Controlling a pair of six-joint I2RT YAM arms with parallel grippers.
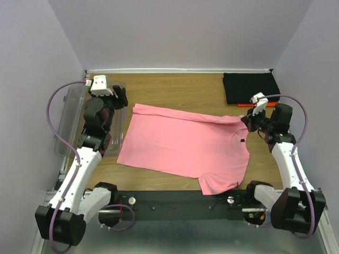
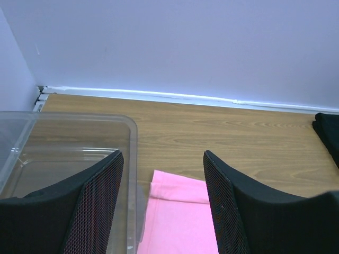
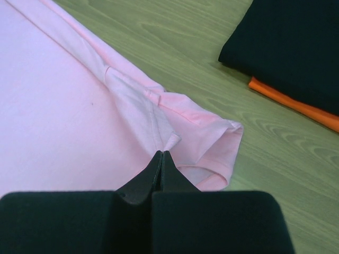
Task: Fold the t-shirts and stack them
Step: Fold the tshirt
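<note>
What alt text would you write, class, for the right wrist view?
The right gripper, shut, pinches a raised fold of the pink t-shirt beside its sleeve. Beyond, on the wooden table, a black t-shirt lies on an orange t-shirt.

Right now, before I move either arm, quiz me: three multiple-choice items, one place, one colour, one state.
1. The folded black cotton t-shirt lies: A near left; B far right corner; C centre.
2. The cotton t-shirt beneath it is: A orange-red; B white; C blue.
3. The left end effector is: A shut tight; B open; C out of view.
Key: B, the top view shows it at the back right; A, an orange-red edge pokes out under the black; B, its fingers stand well apart.
</note>
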